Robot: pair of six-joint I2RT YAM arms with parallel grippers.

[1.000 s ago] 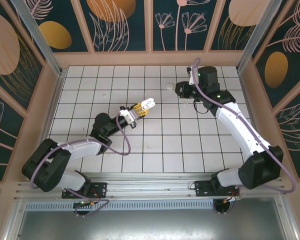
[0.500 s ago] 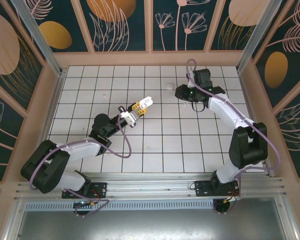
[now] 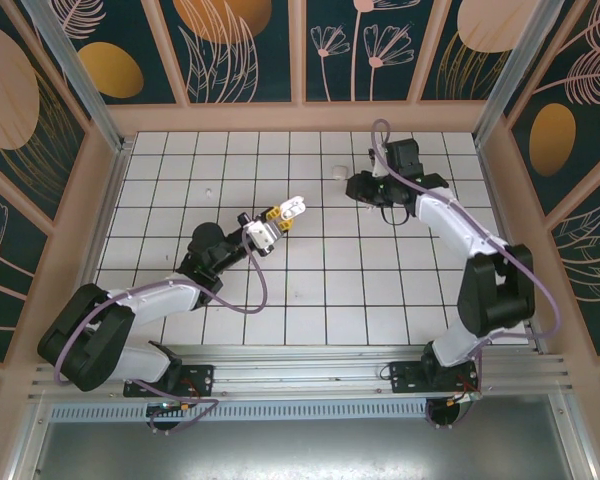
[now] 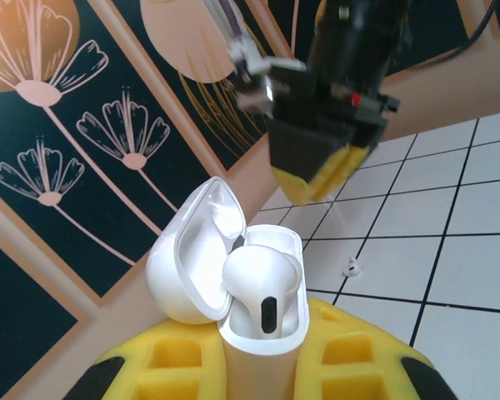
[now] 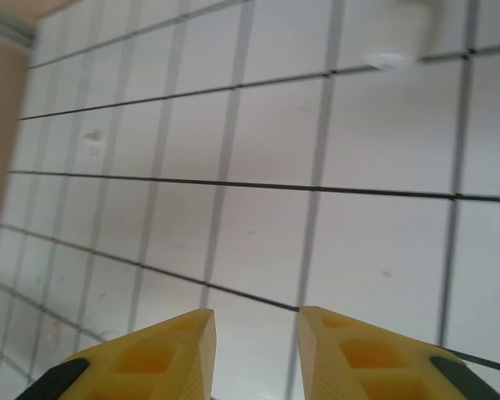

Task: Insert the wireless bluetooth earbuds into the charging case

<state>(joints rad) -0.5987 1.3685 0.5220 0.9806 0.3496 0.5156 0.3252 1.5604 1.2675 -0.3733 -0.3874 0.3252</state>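
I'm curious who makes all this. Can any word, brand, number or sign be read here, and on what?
No readable text anywhere.
The charging case and the earbud in it are plain white, no brand showing.
The wall panels bear only flower drawings; the tiled table only grid lines.

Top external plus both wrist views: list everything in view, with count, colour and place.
charging case: 1, white, lid open, clamped in the left gripper above the tiles
earbud: 1, white, seated in the case
small white pieces: 2, on the tiles near the right gripper; one possibly the second earbud
white speck: 1, far-left tiles, too small to identify
table: 1, white tiles, dark grid lines
wall panels: dark, floral print, around the table
left gripper: yellow fingers, shut on the case
right gripper: yellow fingers, open, empty
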